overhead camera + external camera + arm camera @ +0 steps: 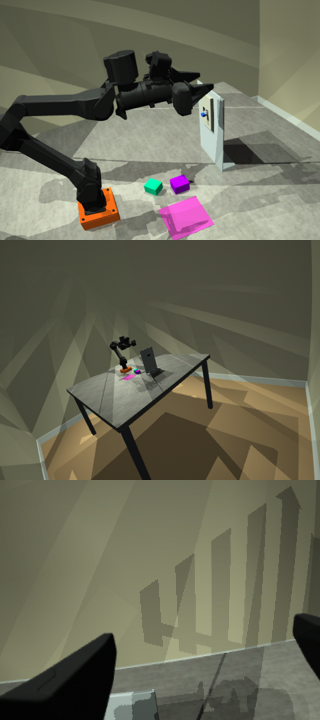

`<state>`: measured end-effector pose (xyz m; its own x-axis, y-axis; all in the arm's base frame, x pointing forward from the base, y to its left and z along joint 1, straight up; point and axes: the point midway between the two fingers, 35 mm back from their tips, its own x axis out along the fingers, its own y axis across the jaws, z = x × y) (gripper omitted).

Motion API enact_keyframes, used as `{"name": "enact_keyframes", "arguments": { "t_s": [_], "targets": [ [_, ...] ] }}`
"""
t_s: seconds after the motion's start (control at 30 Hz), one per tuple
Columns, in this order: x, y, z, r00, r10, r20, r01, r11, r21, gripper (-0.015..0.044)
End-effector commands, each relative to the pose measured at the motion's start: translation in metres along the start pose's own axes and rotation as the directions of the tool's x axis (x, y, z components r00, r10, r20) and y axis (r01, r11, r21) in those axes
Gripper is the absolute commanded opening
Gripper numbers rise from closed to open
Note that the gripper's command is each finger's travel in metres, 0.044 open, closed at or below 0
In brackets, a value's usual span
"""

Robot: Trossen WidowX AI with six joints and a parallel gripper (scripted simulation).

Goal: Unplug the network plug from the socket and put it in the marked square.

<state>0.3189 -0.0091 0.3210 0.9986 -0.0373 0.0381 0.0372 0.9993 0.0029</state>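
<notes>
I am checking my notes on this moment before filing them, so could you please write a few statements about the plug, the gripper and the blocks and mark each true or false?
1. The blue plug sits in the socket on the upright panel. True.
2. The gripper is shut on the plug. False: its fingers stand wide apart near the panel's top edge, above the plug, holding nothing.
3. The green block lies inside the pink square. False: it rests on the table outside it.
4. The purple block sits beside the green block. True.
</notes>
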Motion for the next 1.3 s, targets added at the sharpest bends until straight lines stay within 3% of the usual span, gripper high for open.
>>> {"name": "enact_keyframes", "arguments": {
  "t_s": [0.0,0.3,0.73,1.27],
  "targets": [
    [0.000,0.000,-0.001,1.000,0.001,0.000,-0.001,1.000,0.006,0.0374],
    [-0.008,0.023,-0.030,0.998,0.062,-0.011,-0.056,0.955,0.290,0.0156],
    [-0.026,0.055,-0.076,0.987,0.156,-0.027,-0.097,0.729,0.678,0.0156],
    [-0.060,0.086,-0.131,0.961,0.271,-0.048,-0.028,0.272,0.962,0.0156]
  ]
}}
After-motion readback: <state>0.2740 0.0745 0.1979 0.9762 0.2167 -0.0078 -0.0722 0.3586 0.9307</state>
